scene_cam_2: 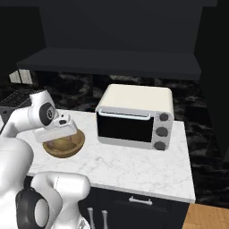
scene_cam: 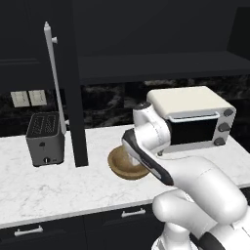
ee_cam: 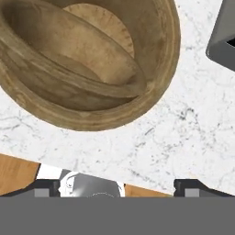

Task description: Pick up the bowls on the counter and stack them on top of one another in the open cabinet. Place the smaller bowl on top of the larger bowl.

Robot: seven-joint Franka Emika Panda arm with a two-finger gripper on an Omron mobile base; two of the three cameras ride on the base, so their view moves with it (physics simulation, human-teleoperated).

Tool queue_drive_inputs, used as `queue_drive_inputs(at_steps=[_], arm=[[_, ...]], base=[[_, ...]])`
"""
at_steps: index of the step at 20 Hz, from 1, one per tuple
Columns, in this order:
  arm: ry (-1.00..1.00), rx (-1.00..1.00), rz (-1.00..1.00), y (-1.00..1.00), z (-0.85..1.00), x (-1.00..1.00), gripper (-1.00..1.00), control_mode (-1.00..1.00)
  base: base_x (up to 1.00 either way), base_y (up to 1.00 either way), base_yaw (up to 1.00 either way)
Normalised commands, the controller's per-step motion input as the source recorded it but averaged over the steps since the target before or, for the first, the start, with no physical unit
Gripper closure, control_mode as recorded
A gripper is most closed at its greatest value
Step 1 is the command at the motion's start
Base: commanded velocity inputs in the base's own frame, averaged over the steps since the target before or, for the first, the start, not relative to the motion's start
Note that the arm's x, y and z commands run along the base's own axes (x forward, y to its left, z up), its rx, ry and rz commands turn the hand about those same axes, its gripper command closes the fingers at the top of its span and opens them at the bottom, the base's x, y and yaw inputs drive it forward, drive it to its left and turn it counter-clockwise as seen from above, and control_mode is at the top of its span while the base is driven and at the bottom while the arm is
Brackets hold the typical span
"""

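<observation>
— Spread wide, clamping nothing: so for the two small dark fingertips (ee_cam: pixel 46 187) of the white arm's two-finger gripper (ee_cam: pixel 121 186), seen from the hand view. Hovering just above the white marble counter (ee_cam: pixel 183 133) with its faint grey veining.

— And just beyond?

— Looking down on the wide, thick-rimmed brown wooden bowl (ee_cam: pixel 92 117), resting on the marble. Nested inside, tilted against its wall: the narrower, lighter wooden bowl (ee_cam: pixel 64 46).

— Touching either?

— Apart from both. From the base views, poised right over the pair (scene_cam: pixel 128 167), near the counter's middle.

— Around them?

— Just to the right, a white toaster oven (scene_cam: pixel 193 117) with three knobs. Well to the left, a grey slot toaster (scene_cam: pixel 45 139), beside the black cabinet door's long silver bar handle (scene_cam: pixel 52 73). Overhead, the open black wall cabinet's dark shelf (scene_cam: pixel 161 66).
</observation>
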Motion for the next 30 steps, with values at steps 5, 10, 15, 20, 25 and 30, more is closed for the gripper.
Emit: queue_drive_inputs(at_steps=[5, 10, 15, 20, 25, 30], arm=[[0.06, -0.01, 0.15, -0.01, -0.21, 0.11, -1.0, -1.0], [0.01, -0.12, 0.37, 0.64, 0.07, 0.49, -1.0, -1.0], [0.03, -0.08, 0.41, 0.39, -0.1, 0.16, -1.0, -1.0], [0.11, -0.05, 0.37, 0.34, -0.37, 0.39, -1.0, -1.0], [0.1, -0.07, 0.28, 0.28, -0.33, 0.12, -1.0, -1.0], [0.03, -0.04, 0.14, 0.01, -0.24, -0.37, -1.0, -1.0]], base=[[0.0, 0.0, 0.0], [0.0, 0.0, 0.0], [0.0, 0.0, 0.0], [0.0, 0.0, 0.0], [0.0, 0.0, 0.0], [0.0, 0.0, 0.0]])
